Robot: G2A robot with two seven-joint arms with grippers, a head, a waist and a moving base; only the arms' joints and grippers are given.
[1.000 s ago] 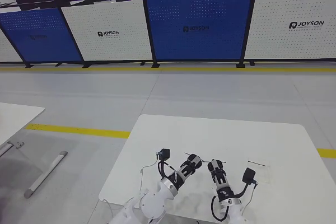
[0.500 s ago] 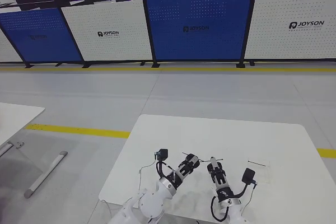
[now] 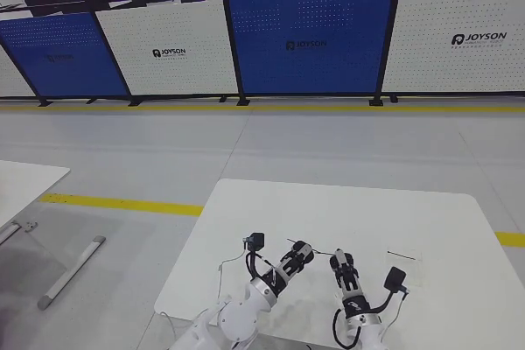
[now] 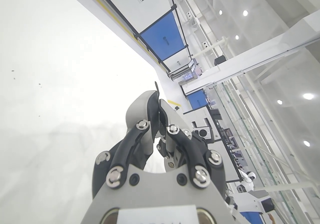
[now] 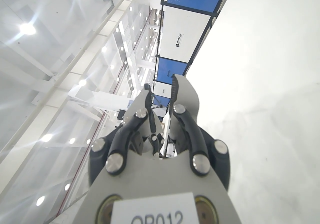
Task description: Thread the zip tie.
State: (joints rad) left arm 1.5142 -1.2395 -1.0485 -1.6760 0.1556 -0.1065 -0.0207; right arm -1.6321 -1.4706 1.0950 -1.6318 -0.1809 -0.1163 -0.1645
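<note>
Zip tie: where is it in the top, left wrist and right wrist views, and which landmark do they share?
Top view: zip tie, a thin dark line running from the left gripper toward the right gripper.
Left wrist view: its tip pokes out of the shut fingertips.
Right wrist view: likely the thin dark strip by one fingertip of the open gripper.
Shared landmark: the white table.

The right hand (image 5: 161, 88) pointed out with its fingers (image 5: 183, 95) apart, a clear gap between them. A thin dark zip tie (image 5: 147, 87) lay against the inner face of one finger, its end poking just past the tip. The white worktop (image 5: 262, 60) ran alongside the hand, with blue and white panels (image 5: 186, 42) beyond it.
</note>
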